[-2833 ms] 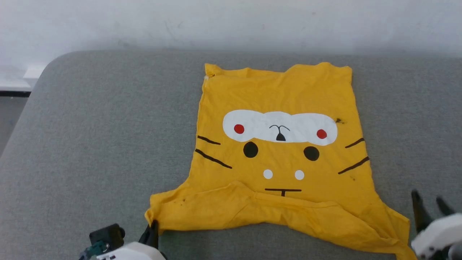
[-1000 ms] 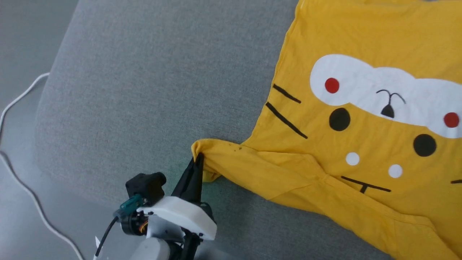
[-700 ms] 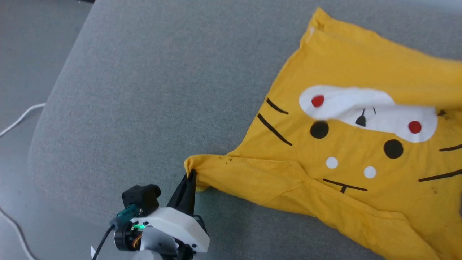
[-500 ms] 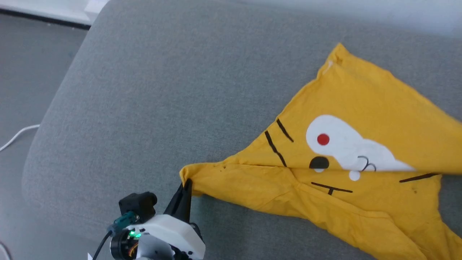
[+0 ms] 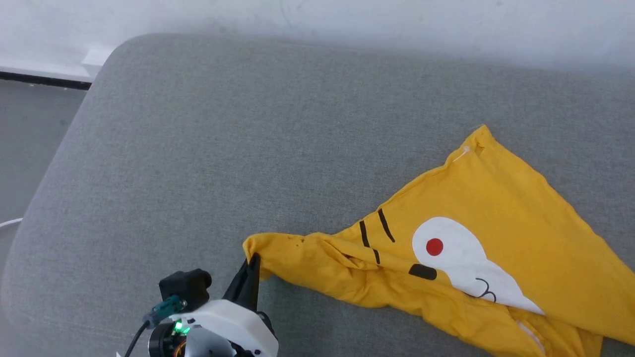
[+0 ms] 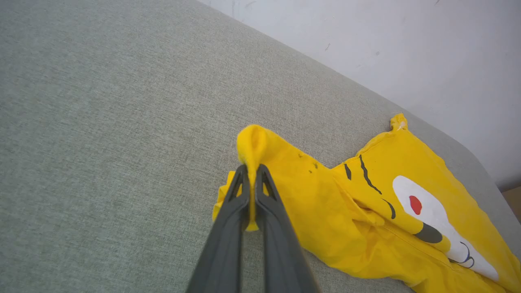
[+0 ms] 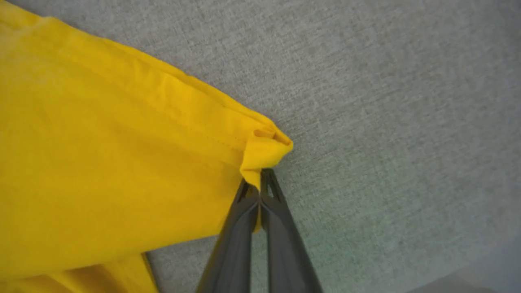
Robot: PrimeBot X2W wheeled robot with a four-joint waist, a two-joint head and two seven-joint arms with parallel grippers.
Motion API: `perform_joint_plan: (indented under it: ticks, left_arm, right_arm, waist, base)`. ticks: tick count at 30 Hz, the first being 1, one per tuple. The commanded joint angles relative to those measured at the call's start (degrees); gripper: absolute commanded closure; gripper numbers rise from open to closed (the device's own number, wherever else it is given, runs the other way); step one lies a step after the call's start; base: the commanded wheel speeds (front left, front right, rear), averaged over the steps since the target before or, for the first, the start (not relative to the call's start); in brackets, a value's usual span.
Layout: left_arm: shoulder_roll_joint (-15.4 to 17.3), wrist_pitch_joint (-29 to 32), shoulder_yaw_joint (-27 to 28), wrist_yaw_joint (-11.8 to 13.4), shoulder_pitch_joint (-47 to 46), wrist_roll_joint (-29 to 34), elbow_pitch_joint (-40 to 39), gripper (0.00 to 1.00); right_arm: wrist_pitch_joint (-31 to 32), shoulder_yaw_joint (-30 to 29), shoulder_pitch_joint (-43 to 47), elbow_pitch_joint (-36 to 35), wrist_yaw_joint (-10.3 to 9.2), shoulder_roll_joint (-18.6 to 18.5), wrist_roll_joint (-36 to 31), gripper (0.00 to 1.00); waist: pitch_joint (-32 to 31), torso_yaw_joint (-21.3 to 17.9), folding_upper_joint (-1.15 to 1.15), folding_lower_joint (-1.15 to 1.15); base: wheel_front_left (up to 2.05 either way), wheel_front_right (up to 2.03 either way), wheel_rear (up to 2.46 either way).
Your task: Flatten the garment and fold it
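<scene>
The yellow garment (image 5: 496, 218) lies rumpled on the grey cushion, its printed front partly folded over itself, with a white patch, a red dot and black lines showing. My left gripper (image 5: 252, 262) is shut on the garment's near left sleeve end (image 6: 254, 142), the cloth pinched between its fingers (image 6: 228, 219). In the right wrist view my right gripper (image 7: 259, 183) is shut on another folded corner of the garment (image 7: 122, 162), plain yellow there.
The grey cushion (image 5: 223, 124) stretches wide to the left and far side, with a rounded left edge. A white wall (image 5: 347, 20) stands behind it. Grey floor (image 5: 30, 129) lies off the left edge.
The head camera has swung. The garment's far right corner has been drawn over toward the near side, collapsing the flat printed front into a folded, rumpled triangle. My left gripper still holds the sleeve end.
</scene>
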Motion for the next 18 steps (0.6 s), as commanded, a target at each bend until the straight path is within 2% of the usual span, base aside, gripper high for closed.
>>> perform_joint_plan:
  ticks: [1,5,6,7,8,9,13,15,18]
  left_arm:
    - [0.26,0.15,-0.08,0.1,0.61,-0.09,-0.23,1.0]
    - [0.41,0.36,-0.24,0.27,0.81,-0.13,-0.27,1.0]
    - [0.44,0.42,-0.29,0.28,0.83,-0.16,-0.29,1.0]
    - [0.46,0.48,-0.33,0.27,0.82,-0.2,-0.31,1.0]
    - [0.49,0.53,-0.39,0.24,0.8,-0.23,-0.32,1.0]
    - [0.51,0.56,-0.43,0.21,0.78,-0.27,-0.33,1.0]
    - [0.4,0.57,-0.68,0.15,0.52,-0.36,-0.35,1.0]
    - [0.29,0.56,-0.86,0.09,0.36,-0.39,-0.27,1.0]
    - [0.24,0.46,-1.01,-0.05,0.18,-0.49,-0.15,1.0]
  right_arm:
    - [1.12,0.28,1.51,1.41,-0.13,0.57,0.18,1.0]
    - [0.77,1.38,2.15,2.65,-0.13,0.57,1.32,1.0]
    - [-0.2,1.91,2.27,2.57,-0.13,0.58,1.53,0.96]
    - [-1.56,2.25,2.33,2.23,-0.13,0.58,1.46,0.81]
    - [-3.32,2.55,2.25,1.66,-0.13,0.58,1.34,0.58]
    - [-5.27,2.76,2.01,0.98,-0.13,0.58,1.3,0.0]
    - [-14.68,5.15,0.24,-3.27,-0.13,0.58,0.21,0.0]
    - [-19.42,8.88,-0.79,-5.8,-0.13,0.3,-0.31,0.0]
    - [-26.51,16.06,-2.81,-7.96,-0.13,-3.0,-0.45,0.0]
  waist:
    - [-0.27,-0.27,0.0,0.01]
    - [-0.5,-0.58,0.0,0.01]
    - [-0.53,-0.61,0.0,0.01]
    - [-0.54,-0.62,0.0,0.01]
    - [-0.59,-0.62,0.0,0.01]
    - [-0.63,-0.62,0.0,0.01]
    - [-0.58,-0.39,0.0,0.01]
    - [-0.55,-0.22,0.0,0.01]
    - [-0.24,0.0,0.0,0.01]
  base:
    - [0.0,0.0,0.0]
    - [0.0,0.0,0.0]
    - [0.0,0.0,0.0]
    - [0.0,0.0,0.0]
    - [0.0,0.0,0.0]
    - [0.0,0.0,0.0]
    - [0.0,0.0,0.0]
    - [0.0,0.0,0.0]
    - [0.0,0.0,0.0]
